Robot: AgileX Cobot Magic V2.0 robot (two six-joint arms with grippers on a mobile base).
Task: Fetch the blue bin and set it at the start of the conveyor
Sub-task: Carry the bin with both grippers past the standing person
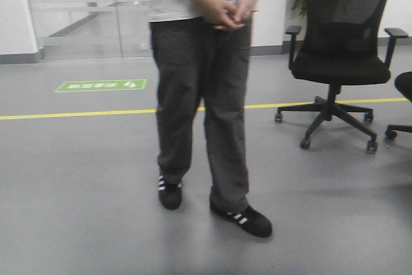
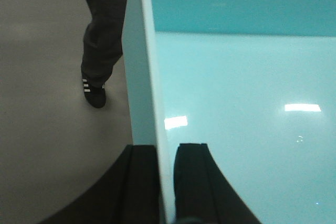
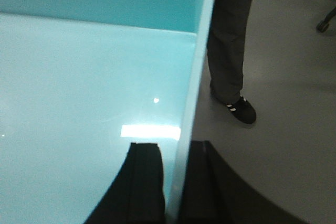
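Note:
The blue bin (image 2: 241, 108) is a pale cyan tub that fills most of both wrist views, held above the grey floor. My left gripper (image 2: 167, 153) is shut on the bin's left wall, one black finger (image 2: 142, 182) outside and one inside. My right gripper (image 3: 176, 153) is shut on the blue bin (image 3: 79, 87) at its right wall in the same way. The bin's inside looks empty and glossy. The conveyor start is out of view. Neither gripper nor the bin shows in the front view.
A person (image 1: 203, 94) in dark trousers and black shoes stands close in front on the grey floor. A black office chair (image 1: 341, 49) stands at the right. A yellow floor line (image 1: 77, 114) runs across, with a green floor sign (image 1: 101, 85) behind it.

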